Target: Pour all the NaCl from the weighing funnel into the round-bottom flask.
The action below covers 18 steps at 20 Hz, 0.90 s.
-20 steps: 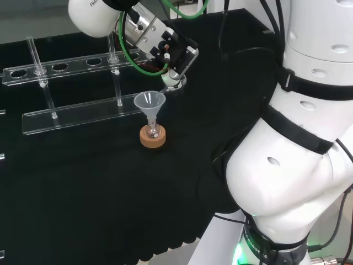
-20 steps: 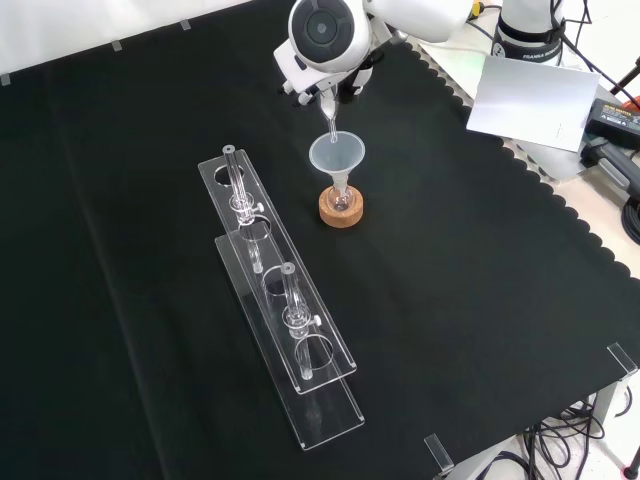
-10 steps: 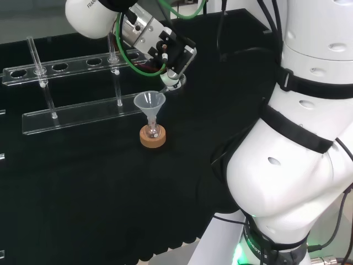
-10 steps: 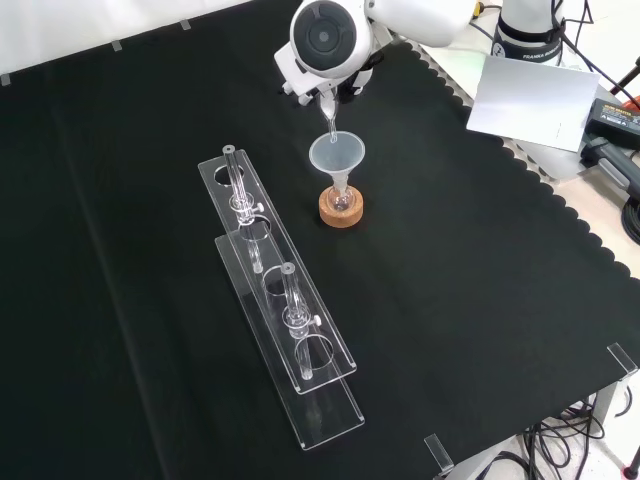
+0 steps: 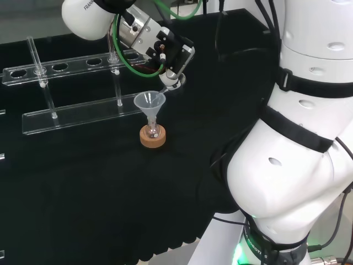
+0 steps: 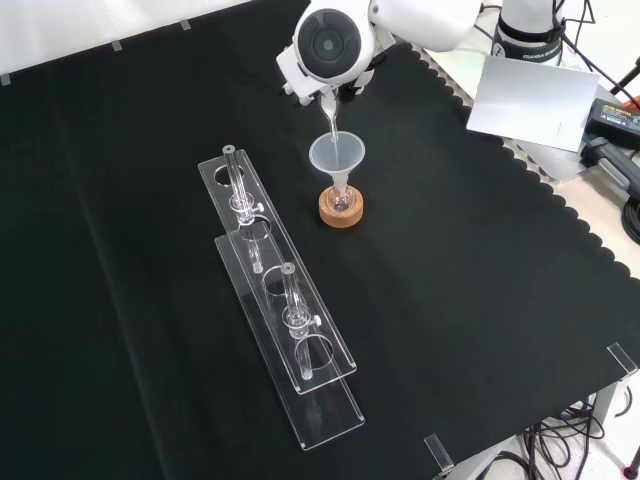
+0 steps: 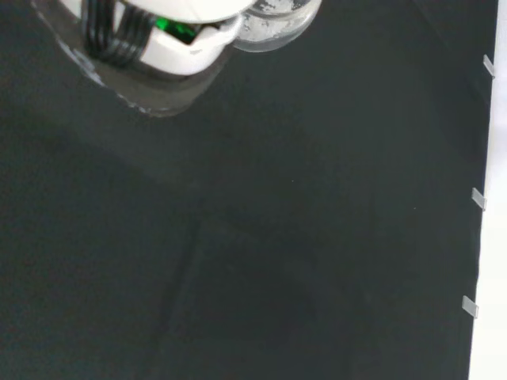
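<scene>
- Now, operator, look at the head view: your hand [image 5: 168, 55] hangs above and to the right of the conical funnel [image 5: 149, 103]; it is clenched on the weighing funnel [image 5: 166, 86], whose narrow clear stem slants down to the conical funnel's right rim; whether stem and rim touch you cannot tell.
- You see the conical funnel standing upright with its stem in the neck of the round-bottom flask [image 5: 154, 131]; the flask sits in a cork ring stand [image 5: 153, 139] on the black cloth [image 5: 99, 182]; what lies inside the flask is too small to tell.
- From the front view you find the arm's white link with its round grey cap [image 6: 328, 43] standing before the hand; the weighing funnel [image 6: 331, 125] drops from beneath that link, tilted steeply, its tip at the far edge of the conical funnel's [image 6: 337, 156] mouth.
- You find the flask [image 6: 341, 199] and cork ring [image 6: 341, 208] directly below that funnel in the front view; the clear acrylic rack [image 6: 280, 305] stands to their left, well apart, with two glass tubes upright in it.
- Through the wrist view you see a white part of the hand [image 7: 174, 39] with a green light, a bit of clear glass [image 7: 277, 20] beside it, and dark cloth beyond.
</scene>
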{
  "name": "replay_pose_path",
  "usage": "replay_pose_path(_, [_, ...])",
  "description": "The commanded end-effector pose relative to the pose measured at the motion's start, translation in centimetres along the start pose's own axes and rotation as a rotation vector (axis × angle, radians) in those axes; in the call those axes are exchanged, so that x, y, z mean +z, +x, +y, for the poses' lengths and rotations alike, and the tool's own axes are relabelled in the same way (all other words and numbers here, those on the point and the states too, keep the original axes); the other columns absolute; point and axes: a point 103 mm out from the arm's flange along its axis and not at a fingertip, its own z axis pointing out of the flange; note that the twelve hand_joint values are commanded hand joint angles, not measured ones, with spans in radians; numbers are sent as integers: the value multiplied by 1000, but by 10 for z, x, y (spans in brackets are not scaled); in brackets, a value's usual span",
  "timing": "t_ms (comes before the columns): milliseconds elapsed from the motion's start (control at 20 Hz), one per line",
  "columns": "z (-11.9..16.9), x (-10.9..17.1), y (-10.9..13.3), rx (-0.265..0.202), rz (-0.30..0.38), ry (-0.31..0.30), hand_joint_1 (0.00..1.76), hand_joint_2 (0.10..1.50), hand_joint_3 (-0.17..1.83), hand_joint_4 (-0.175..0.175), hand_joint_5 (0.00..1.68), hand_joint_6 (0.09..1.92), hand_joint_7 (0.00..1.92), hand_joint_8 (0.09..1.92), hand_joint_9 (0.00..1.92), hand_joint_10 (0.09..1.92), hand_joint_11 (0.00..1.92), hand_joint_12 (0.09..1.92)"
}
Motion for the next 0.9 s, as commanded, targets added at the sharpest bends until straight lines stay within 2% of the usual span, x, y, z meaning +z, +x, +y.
replay_pose_path(50, [-1,-3,3,8,-26,5,1121,724,512,175,1301,564,778,635,1242,88,1083,856])
replay_pose_path(650, [-1,-6,3,22,-75,16,1121,724,514,175,1300,565,776,637,1242,87,1082,856])
replay_pose_path(900, [-2,-8,5,16,-65,10,1121,723,514,175,1300,566,775,638,1242,87,1082,856])
